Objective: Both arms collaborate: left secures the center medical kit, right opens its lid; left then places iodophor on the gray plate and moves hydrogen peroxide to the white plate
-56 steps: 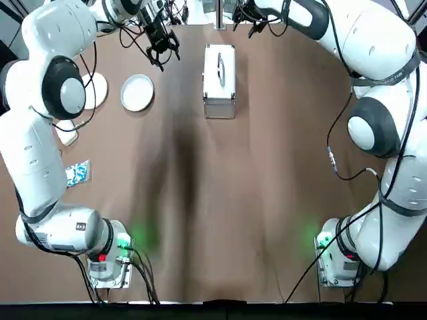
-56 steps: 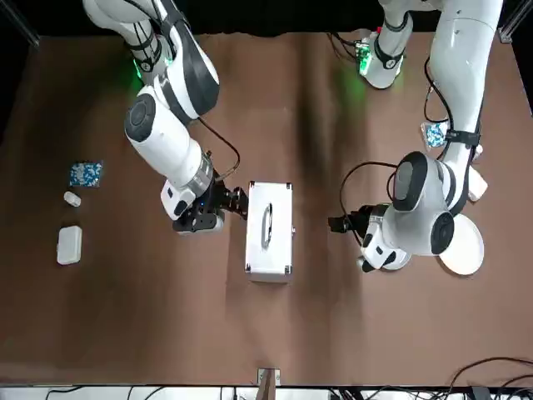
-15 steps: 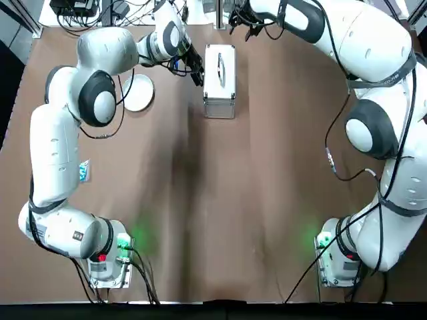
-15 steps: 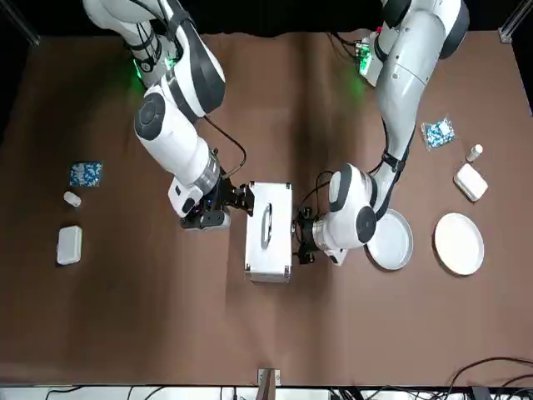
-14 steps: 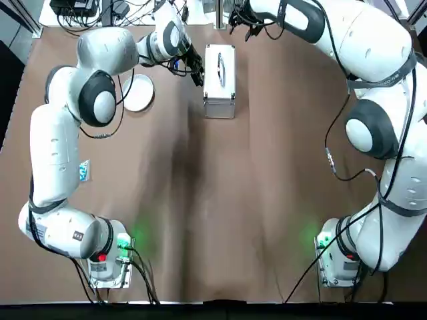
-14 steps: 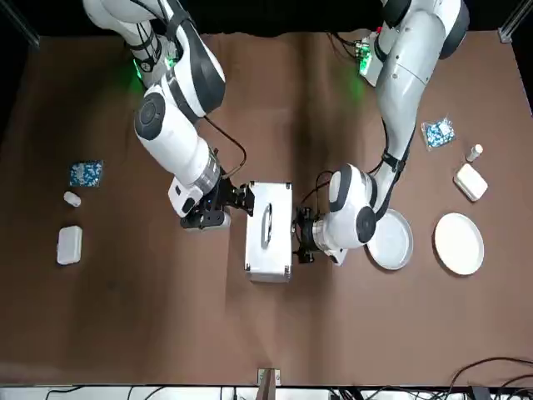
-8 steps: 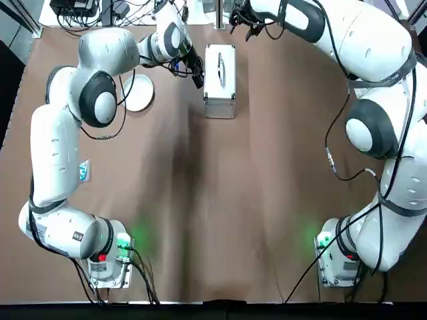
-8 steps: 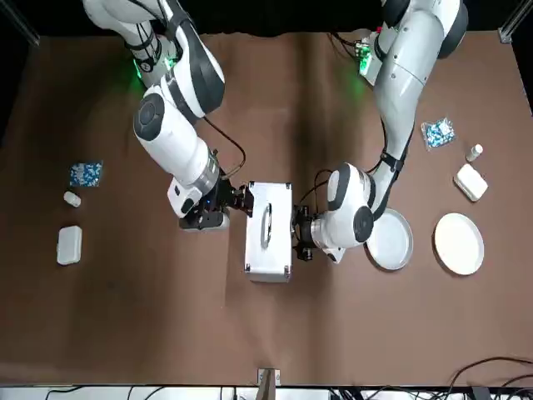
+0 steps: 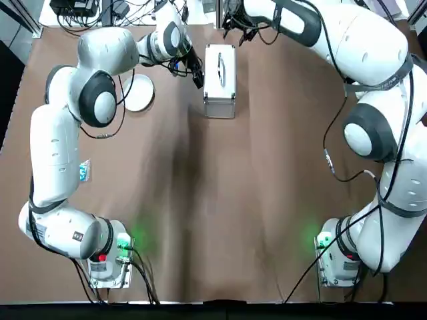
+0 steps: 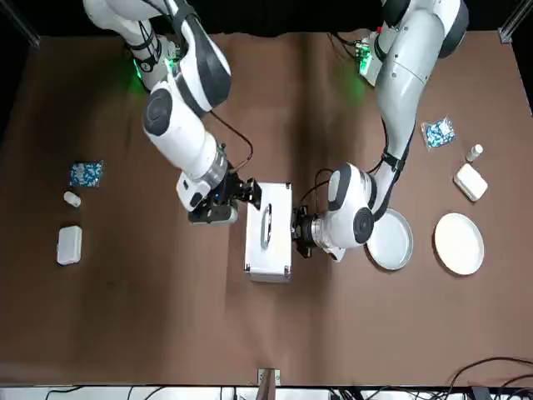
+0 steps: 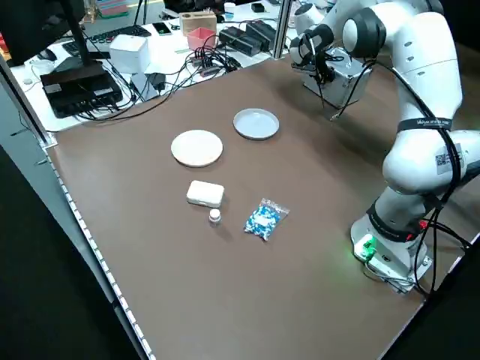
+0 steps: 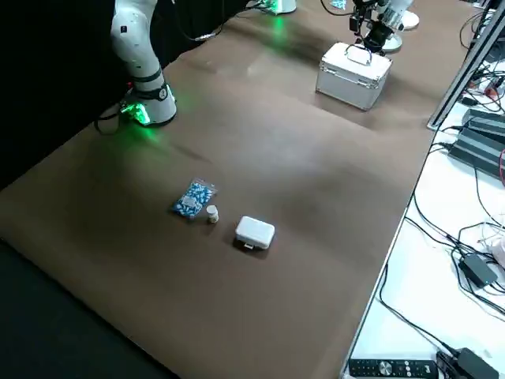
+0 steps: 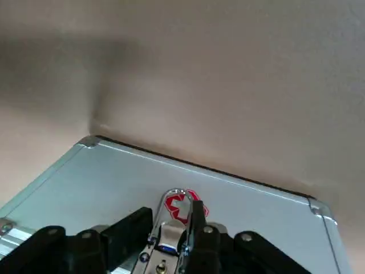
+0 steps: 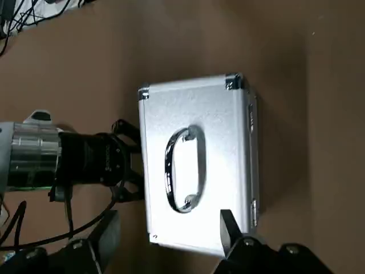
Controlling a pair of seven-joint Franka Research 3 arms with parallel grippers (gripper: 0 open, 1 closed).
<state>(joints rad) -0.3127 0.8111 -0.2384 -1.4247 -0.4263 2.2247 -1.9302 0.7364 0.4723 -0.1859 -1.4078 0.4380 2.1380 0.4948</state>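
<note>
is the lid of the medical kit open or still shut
Shut. The lid lies flat on the medical kit, handle on top, no gap showing.

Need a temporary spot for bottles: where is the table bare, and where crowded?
Bare: the wide stretch of table between the case and the arm bases. Crowded: around the case, with the left gripper and right gripper at its sides and the gray plate next to the left one.
</note>
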